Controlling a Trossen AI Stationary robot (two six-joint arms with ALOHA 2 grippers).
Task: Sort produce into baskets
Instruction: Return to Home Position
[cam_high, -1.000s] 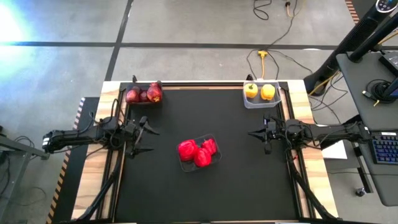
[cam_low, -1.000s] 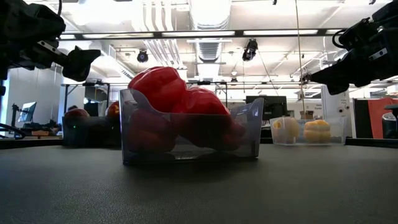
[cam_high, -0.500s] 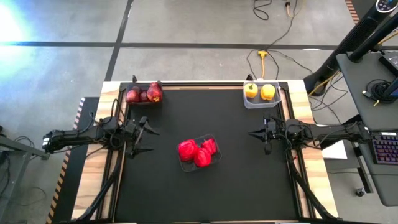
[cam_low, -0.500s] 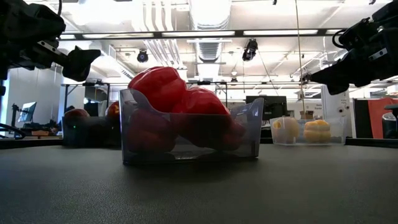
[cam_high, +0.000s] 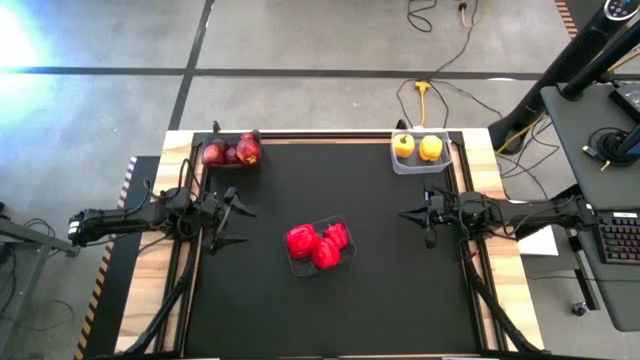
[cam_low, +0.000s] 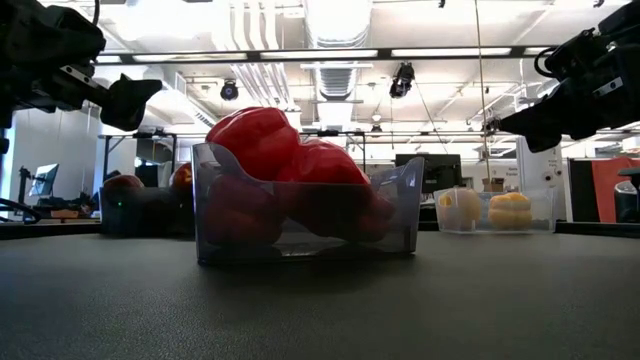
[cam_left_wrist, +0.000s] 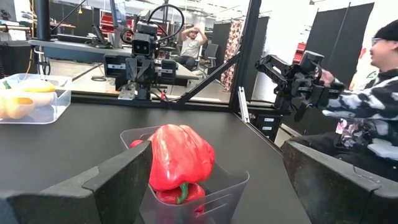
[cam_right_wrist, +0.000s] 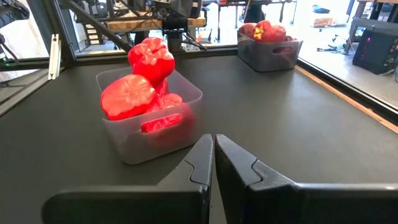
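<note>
Produce is sitting sorted in three tubs on the black desk (cam_high: 330, 320). Glossy red bell peppers (cam_high: 318, 243) are piling above the rim of the clear tub (cam_right_wrist: 134, 142), which is standing near the desk's middle. Rounder maroon apples (cam_high: 247, 150) are lying in the dark tub (cam_right_wrist: 268, 56) at the far left corner, and two yellow bell peppers (cam_high: 403, 146) are resting side by side in the whitish-rimmed tub (cam_high: 420, 168) at the far right corner. The left claw (cam_high: 238, 226) is hovering over the desk's left side, well apart from the clear tub and pointing toward it, with its fingers spreading wide and gripping nothing. The right claw (cam_high: 404, 214) is hovering over the right side, near the whitish-rimmed tub and on its nearer side, also pointing inward; its fingers are pressing together with nothing between them. Seen from desk height, both claws are hanging above the surface, touching none of the tubs.
</note>
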